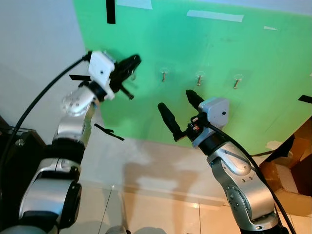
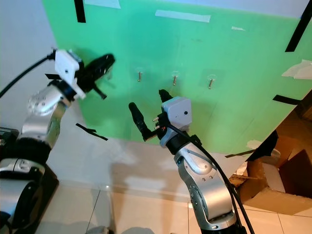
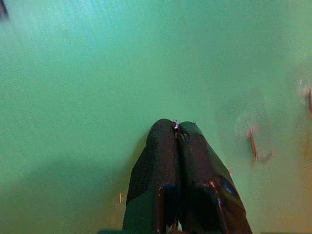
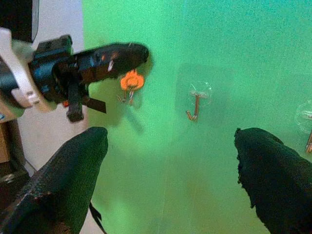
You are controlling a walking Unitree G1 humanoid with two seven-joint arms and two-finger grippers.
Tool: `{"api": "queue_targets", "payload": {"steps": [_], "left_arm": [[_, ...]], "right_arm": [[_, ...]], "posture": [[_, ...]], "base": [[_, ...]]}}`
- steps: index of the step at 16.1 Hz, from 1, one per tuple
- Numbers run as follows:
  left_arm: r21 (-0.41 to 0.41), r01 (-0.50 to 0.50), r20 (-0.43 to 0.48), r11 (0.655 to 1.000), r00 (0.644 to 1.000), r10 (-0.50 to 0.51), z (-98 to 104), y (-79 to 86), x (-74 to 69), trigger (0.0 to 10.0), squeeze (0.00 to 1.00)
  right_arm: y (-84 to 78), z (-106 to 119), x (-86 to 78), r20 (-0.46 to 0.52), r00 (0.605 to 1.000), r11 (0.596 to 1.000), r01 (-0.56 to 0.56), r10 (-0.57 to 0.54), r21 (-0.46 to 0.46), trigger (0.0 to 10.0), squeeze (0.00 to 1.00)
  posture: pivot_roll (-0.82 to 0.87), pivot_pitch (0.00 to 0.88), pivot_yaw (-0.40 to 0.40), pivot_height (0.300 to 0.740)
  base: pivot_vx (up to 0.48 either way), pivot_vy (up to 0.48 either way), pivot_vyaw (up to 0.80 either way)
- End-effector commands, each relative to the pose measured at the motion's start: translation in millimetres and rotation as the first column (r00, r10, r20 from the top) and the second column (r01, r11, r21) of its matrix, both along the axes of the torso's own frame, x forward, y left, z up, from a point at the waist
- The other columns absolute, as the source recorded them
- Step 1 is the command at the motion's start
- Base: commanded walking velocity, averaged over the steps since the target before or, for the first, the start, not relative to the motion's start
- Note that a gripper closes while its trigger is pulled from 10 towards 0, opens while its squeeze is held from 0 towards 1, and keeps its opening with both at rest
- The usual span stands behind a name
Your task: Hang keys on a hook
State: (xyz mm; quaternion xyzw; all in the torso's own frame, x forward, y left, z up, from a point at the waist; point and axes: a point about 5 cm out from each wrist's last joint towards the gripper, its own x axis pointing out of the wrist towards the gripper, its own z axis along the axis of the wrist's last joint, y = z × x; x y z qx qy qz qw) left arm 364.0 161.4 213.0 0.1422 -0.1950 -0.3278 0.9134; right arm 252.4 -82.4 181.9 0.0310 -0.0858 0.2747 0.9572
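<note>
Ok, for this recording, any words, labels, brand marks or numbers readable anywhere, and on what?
None readable.
The green board carries only blank tape strips and hooks, no lettering.
The orange key tag below the left end effector shows no legible print.

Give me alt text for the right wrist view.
The left gripper, fingers shut, holds a key with an orange tag at a hook on the green board. A second hook sits beside it, framed by the right gripper's open black fingers.
</note>
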Motion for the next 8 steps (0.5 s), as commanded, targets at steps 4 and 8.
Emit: {"api": "queue_targets", "payload": {"steps": [4,8], "left_arm": [[0.041,-0.039,-0.013,0.998,0.999,0.04,-11,14.0,-5.4,10.0,0.0],[0.022,-0.02,-0.038,1.0,0.999,0.021,-16,20.3,-14.7,10.0,0.0]], "right_arm": [[0.3,1,-1.5,0.014,1.0,1.0,0.001,-0.001,-0.008,10.0,0.0],[1.1,1,-1.8,0.013,1.0,1.0,-0.004,0.004,-0.008,10.0,0.0]], "posture": [[-0.04,0.0,-0.01,0.74],[-0.03,0.0,-0.015,0.74]], "base": [[0.0,0.0,0.0],[0.0,0.0,0.0]]}}
